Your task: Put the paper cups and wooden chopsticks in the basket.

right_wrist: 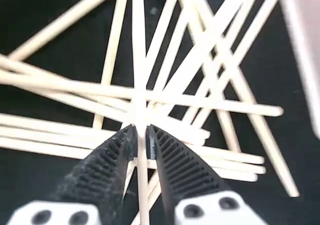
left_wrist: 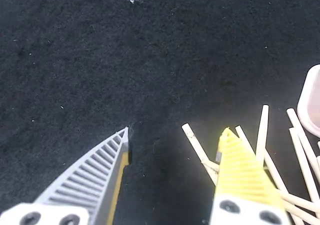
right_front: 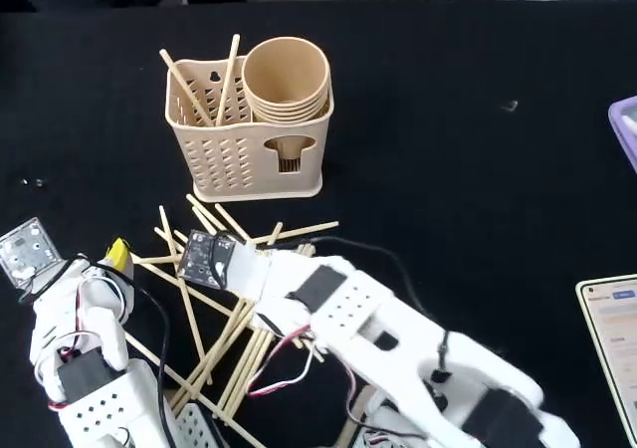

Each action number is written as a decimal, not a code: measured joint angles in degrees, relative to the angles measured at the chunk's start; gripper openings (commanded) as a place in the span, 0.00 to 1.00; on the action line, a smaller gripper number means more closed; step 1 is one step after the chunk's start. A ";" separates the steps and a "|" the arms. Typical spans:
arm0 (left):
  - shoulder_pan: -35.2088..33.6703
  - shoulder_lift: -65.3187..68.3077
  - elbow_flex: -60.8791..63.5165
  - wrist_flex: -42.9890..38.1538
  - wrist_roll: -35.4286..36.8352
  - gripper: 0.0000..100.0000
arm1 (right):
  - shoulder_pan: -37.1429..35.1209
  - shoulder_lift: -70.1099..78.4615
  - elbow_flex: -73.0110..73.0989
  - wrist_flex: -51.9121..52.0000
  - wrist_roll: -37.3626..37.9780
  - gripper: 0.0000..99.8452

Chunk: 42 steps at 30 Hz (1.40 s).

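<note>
The basket [right_front: 244, 159] stands upright toward the far side of the black table [right_front: 468, 169]. A stack of paper cups [right_front: 287, 75] sits in one compartment, and a few basket chopsticks [right_front: 229, 70] lean in the other. The loose chopsticks [right_front: 214, 329] lie crisscrossed on the table in front of the basket, between the two arms. The right gripper [right_wrist: 141, 134] is low over this pile, fingers clenched on a single chopstick [right_wrist: 136, 60] running between them. The left gripper [left_wrist: 176, 131] hangs at the pile's edge, fingers released and spread wide, the yellow one above several stick ends.
</note>
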 measured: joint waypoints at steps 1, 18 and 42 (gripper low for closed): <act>0.00 0.00 0.00 0.00 0.00 0.28 | 0.09 0.97 0.00 0.00 0.00 0.05; 0.00 0.00 0.00 -0.09 0.00 0.28 | 0.00 1.32 0.00 1.14 2.37 0.22; 0.00 0.00 0.00 -0.09 0.00 0.28 | 0.09 10.55 -3.60 -3.16 8.44 0.14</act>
